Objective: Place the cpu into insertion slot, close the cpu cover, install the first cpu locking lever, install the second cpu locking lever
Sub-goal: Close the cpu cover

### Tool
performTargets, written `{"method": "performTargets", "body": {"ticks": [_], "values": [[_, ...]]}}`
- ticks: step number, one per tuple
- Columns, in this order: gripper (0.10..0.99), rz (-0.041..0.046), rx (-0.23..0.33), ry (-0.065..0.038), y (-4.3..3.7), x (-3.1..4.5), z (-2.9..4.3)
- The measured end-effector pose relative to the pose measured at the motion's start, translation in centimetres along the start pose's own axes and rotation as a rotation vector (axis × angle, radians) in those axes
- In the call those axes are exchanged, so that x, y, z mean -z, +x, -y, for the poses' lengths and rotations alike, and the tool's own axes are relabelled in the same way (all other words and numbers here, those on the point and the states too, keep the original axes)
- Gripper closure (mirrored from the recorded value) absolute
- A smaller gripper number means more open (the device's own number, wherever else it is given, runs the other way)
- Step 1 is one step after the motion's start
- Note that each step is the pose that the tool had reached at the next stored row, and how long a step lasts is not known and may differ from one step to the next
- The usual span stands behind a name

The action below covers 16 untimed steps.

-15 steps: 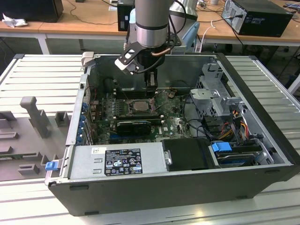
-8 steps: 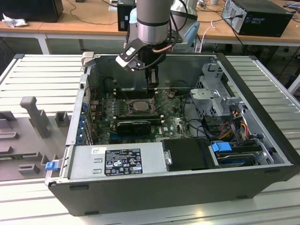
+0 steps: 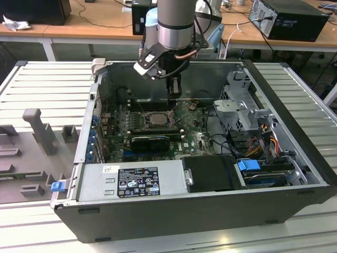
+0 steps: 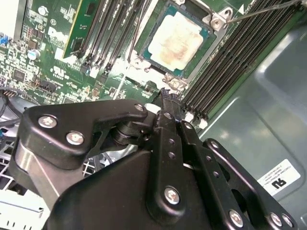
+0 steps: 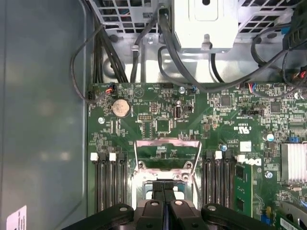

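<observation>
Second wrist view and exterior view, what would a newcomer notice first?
The pale, stained cpu sits in the insertion slot on the green motherboard. The black gripper, shut, hangs by the slot's corner. In the exterior view, the arm reaches into an open computer case.

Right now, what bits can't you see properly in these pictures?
- The insertion slot, first wrist view: the pincer covers its middle, and the picture edge cuts off the rest.
- The cpu, exterior view: too small to tell whether it lies flat.
- A thin metal lever, second wrist view: its far end runs off the picture edge.
- The motherboard, second wrist view: the pincer's black body hides a big part.
</observation>
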<state>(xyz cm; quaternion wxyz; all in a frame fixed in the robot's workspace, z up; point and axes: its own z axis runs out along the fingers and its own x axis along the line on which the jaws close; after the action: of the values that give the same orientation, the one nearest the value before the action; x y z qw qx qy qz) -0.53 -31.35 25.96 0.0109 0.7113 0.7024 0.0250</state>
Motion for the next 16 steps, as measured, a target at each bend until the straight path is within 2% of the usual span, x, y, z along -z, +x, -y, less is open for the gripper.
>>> {"method": "performTargets", "body": {"ticks": [13, 16], "values": [[0.980, 0.0003, 0.000, 0.000, 0.09, -0.04, -2.10], [0.980, 0.0001, 0.000, 0.000, 0.10, 0.13, -2.17]]}}
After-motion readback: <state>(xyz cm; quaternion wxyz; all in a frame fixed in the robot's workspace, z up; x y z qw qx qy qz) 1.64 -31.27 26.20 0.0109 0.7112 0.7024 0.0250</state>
